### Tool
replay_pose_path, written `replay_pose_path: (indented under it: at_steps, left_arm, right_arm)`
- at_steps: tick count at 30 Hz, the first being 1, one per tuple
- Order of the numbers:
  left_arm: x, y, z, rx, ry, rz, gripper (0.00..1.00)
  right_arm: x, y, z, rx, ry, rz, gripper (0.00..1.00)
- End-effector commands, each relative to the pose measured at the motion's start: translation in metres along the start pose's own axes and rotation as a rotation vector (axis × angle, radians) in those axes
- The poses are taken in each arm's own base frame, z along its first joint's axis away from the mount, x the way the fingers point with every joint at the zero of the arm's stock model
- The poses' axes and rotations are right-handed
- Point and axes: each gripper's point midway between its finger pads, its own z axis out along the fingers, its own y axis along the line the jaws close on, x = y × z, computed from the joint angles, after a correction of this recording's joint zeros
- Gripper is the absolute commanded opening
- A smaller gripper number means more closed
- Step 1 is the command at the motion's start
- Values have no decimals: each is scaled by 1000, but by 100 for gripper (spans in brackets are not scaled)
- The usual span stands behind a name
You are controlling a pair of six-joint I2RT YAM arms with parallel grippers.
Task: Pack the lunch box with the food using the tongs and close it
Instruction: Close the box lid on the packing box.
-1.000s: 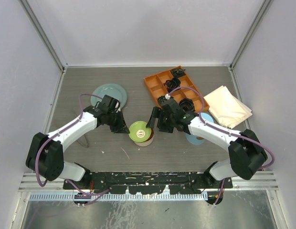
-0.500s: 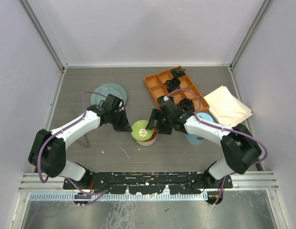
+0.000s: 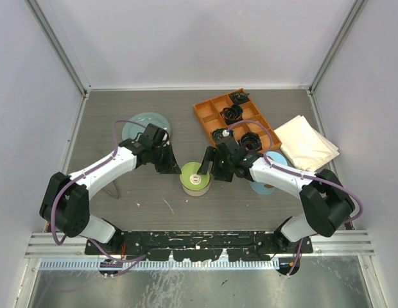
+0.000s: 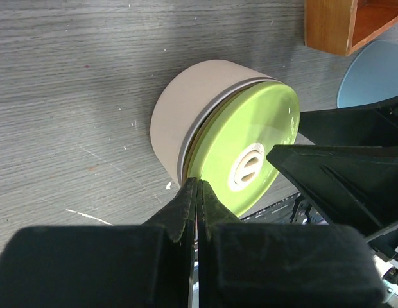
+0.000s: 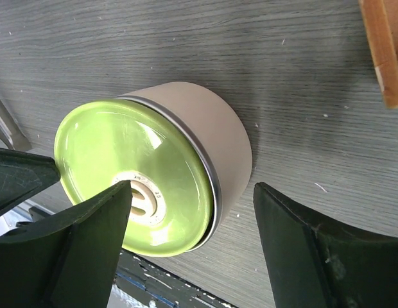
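Left claw point(image 4: 196, 192) is squeezed tight beside the green lid point(image 4: 250, 147); right claw point(image 5: 194, 189) is spread apart around the tin point(image 5: 215, 122).

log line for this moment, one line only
green lid: on tin | left gripper: shut, tips at lid rim | right gripper: open, astride tin | step: lid closing

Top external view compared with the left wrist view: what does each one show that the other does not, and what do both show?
Only the top external view shows the teal plate, the folded cloth and the black coils. Only the left wrist view shows clearly that the left gripper is shut, its tip at the rim of the green lid. Both show that lid on the tin, the orange tray and the light-blue round piece.
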Motion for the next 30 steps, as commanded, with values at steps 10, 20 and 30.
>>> replay_pose_path:
  at_steps: [10, 20, 30]
  left_arm:
    - [-1, -17, 21, 68, 12, 20, 0]
    - [9, -17, 28, 72, 51, 58, 4]
    - [29, 6, 36, 3, 112, 108, 31]
  right_arm:
    - [0, -2, 5, 5, -3, 8, 77]
    - [-2, -17, 1, 48, -53, 34, 71]
    - [12, -36, 1, 75, -40, 32, 70]
